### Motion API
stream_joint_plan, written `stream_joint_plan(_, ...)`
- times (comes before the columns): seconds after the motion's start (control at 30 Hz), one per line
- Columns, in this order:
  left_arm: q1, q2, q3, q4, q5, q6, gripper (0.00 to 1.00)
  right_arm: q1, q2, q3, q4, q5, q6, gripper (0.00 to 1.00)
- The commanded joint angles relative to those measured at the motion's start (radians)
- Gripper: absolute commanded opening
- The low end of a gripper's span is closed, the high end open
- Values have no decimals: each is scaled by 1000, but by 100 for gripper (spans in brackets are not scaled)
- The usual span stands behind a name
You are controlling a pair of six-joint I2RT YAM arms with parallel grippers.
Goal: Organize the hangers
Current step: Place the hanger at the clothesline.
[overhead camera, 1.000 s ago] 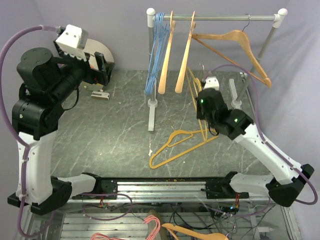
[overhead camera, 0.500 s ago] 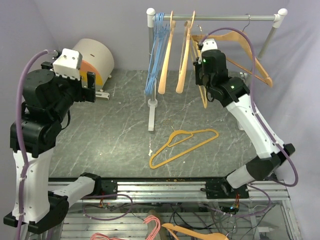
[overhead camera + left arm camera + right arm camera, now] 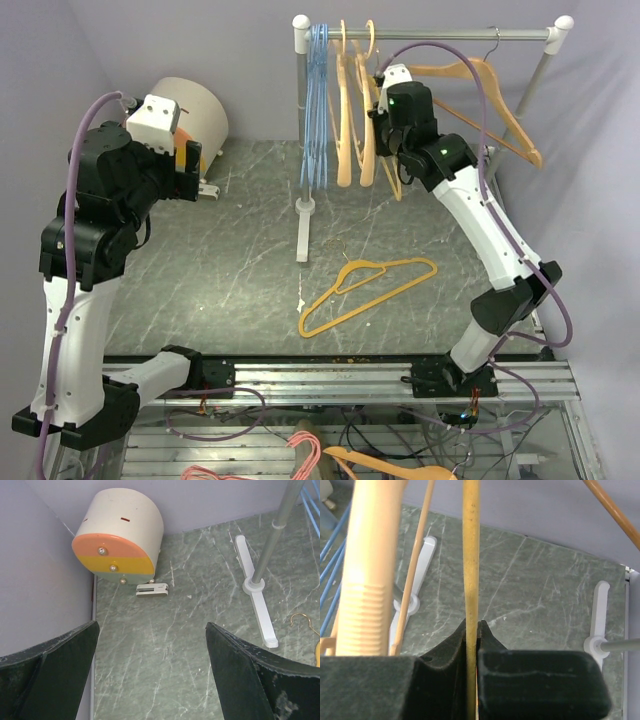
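Top view: blue wire hangers [image 3: 317, 100] and tan hangers [image 3: 345, 120] hung on the rail [image 3: 450, 35]. One loose hanger [image 3: 365, 290] lay on the worktop [image 3: 200, 270], not yet hung. The right end effector [image 3: 384, 138] was at the rail, higher and further left than half a second earlier.

Left wrist: the left end effector [image 3: 150, 675] was spread and empty.

Right wrist: pads were pressed on the held hanger [image 3: 471, 555], which was up among the hung ones and not yet released.

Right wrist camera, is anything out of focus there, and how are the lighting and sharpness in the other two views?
Right wrist: the thick tan hanger near the lens is soft, while the thin orange hanger pinched in the right gripper is crisper. Left wrist: the open left gripper shows dark, featureless fingers, the table sharp. Top external: even light, faint shadows, no harsh glare.
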Motion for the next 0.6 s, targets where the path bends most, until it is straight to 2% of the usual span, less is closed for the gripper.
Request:
stream_joint_plan(0.0, 6, -1, -14, -5, 5, 10, 99, -33, -14, 58, 3, -4, -30, 0)
stream_joint_plan(0.27, 14, -1, -22, -19, 38, 16, 99, -37, -117, 17, 20, -31, -31, 0)
stream_joint_plan(0.57, 26, 8, -19, -28, 90, 22, 100, -42, -94, 54, 15, -49, -46, 0)
